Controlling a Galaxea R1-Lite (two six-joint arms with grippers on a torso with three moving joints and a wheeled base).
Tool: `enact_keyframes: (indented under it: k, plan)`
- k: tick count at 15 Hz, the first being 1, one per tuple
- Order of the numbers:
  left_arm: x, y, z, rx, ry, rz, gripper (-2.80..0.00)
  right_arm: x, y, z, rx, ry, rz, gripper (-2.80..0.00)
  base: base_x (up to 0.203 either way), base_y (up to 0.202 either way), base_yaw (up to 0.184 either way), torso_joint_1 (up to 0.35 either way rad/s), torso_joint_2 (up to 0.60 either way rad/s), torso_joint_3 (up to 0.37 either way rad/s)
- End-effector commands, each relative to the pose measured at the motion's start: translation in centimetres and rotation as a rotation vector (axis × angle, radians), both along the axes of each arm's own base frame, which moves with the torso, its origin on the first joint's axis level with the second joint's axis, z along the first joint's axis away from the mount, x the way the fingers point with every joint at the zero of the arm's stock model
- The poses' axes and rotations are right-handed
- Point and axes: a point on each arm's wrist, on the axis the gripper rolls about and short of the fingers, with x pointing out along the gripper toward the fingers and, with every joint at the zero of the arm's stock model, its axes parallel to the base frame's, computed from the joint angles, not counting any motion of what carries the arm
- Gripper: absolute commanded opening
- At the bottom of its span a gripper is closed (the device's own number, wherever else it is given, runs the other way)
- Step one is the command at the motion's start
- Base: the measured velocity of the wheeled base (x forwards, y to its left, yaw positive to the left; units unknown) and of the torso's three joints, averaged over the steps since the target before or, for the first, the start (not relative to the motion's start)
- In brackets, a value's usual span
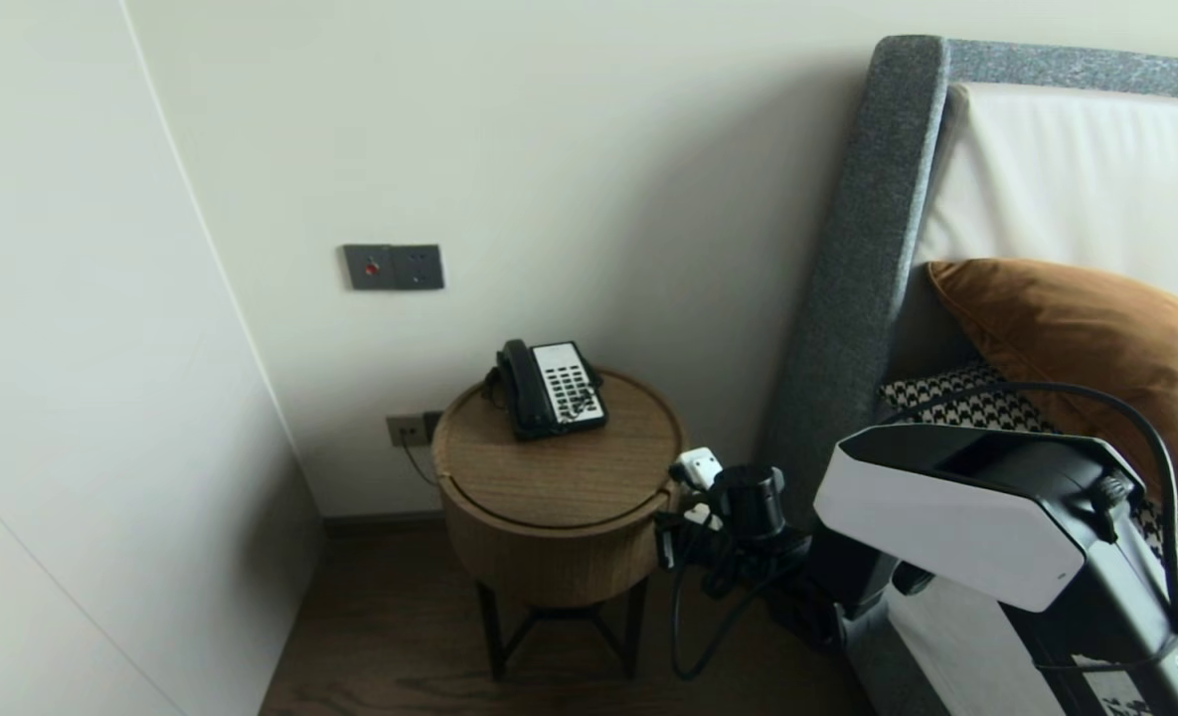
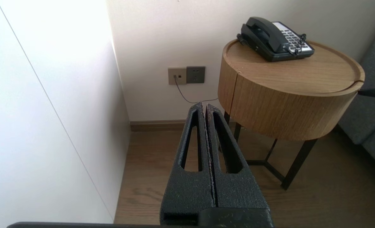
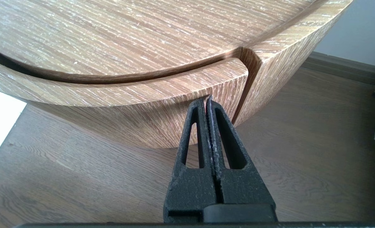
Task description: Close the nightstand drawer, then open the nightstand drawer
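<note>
In the head view the wrist (image 1: 748,502) and cables (image 1: 683,617) mostly cover the right pincer (image 3: 207,100); the left pincer (image 2: 204,106) lies outside it. Whether the right pincer's tips touch the counter (image 3: 117,117) cannot be told. The telephone (image 1: 552,388) key labels are too small to read. The brown cushion (image 1: 1086,348) runs off the edge.

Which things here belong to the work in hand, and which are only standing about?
In hand: right gripper, shut, at the drawer of the table.
Standing about: phone, pillow, wall sockets, left gripper, parked above the floor.
</note>
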Motion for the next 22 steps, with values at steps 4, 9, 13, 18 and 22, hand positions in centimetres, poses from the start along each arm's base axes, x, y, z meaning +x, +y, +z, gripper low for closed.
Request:
enact_keyframes:
  k: [4, 9, 13, 18, 22]
  plan:
    - [0.0, 0.0, 0.0, 0.0, 0.0, 0.001, -2.8, -0.2, -0.1, 0.3, 0.003, -0.004, 0.0, -2.8, 0.0, 0.0, 0.0, 0.0, 0.0, 0.0]
    - [0.0, 0.0, 0.0, 0.0, 0.001, 0.001, -2.8, -2.3, -2.0, 2.7, 0.001, 0.008, -0.015, -2.8, 0.0, 0.0, 0.0, 0.0, 0.0, 0.0]
    - [0.0, 0.0, 0.0, 0.0, -0.002, 0.0, -2.8, -5.3, -4.2, 7.4, 0.026, -0.029, -0.039, -2.8, 0.0, 0.0, 0.0, 0.0, 0.0, 0.0]
    - [0.0, 0.0, 0.0, 0.0, 0.001, 0.0, -2.8, -10.8, -9.2, 13.9, 0.119, -0.099, -0.154, -2.8, 0.0, 0.0, 0.0, 0.0, 0.0, 0.0]
    - [0.0, 0.0, 0.0, 0.0, 0.001, 0.0, -2.8, -16.3, -13.4, 17.1, 0.159, -0.077, -0.255, -2.8, 0.0, 0.0, 0.0, 0.0, 0.0, 0.0]
